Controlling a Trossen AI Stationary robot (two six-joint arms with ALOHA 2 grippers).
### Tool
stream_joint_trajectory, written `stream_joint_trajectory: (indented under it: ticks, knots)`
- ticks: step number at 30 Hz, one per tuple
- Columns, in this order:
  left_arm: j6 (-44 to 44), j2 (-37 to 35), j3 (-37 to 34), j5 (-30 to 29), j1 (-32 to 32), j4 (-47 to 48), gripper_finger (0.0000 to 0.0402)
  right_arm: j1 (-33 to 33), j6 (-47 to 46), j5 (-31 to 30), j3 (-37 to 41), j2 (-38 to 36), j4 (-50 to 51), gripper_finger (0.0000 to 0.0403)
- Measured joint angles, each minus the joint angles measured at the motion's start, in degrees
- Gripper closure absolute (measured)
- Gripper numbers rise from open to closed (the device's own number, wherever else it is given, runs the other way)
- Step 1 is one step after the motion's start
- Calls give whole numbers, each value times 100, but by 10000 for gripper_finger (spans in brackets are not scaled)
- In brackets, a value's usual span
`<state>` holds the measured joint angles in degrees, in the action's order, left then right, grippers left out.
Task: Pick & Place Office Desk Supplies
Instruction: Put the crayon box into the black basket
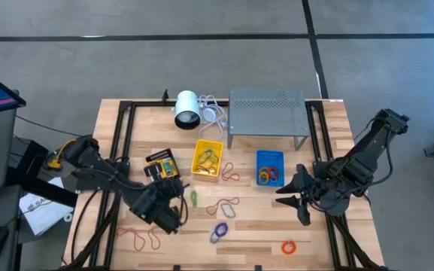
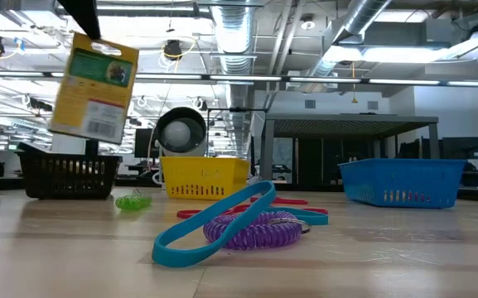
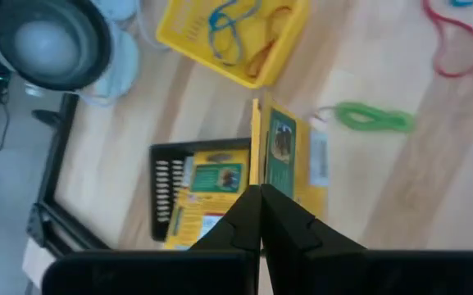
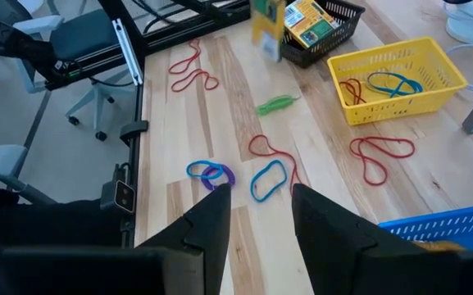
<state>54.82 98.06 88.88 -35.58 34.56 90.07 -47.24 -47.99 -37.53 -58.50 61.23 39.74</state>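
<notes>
I have the left end effector (image 3: 261, 215) pinched tight on the edge of a yellow-and-green packet (image 3: 289, 160), which hangs clear of the counter (image 1: 262, 226); the low view shows it dangling in the air. Just beyond the fingertips sits the black bin (image 3: 164, 176), already holding another packet (image 3: 211, 184). Farther ahead is the yellow bin (image 3: 281, 45) with a few bands inside, and off to one side a green band (image 3: 371, 119) lies loose on the wood.

I judge this to be the carry stage: the packet is lifted and not yet placed. Next I would bring it over the black bin's opening, lower until it is inside the walls, then release. The packet hangs edge-on, so it could catch the rim if I come in low.

The right end effector (image 4: 256, 217) waits partly open and empty near the blue bin (image 1: 269, 167), with the blue and purple bands (image 4: 211, 174) just ahead of its tips.
</notes>
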Motion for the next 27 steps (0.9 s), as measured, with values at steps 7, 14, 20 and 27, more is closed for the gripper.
stream_joint_trajectory:
  ticks: [7, 14, 20, 27]
  knots:
    - [100, -625, -450, -186, -206, 13, 401, 0, -2, 3, 0, 0, 157, 275]
    - [263, -1495, -1005, -295, -508, -23, 401, 0, 39, 1, 0, 0, 243, 275]
    - [269, -2030, -1655, -239, -897, 22, 401, 0, 38, 1, 0, 0, 319, 275]
    - [-73, -2301, -2201, -214, -1326, -144, 401, 0, 38, -1, 0, -1, 324, 275]
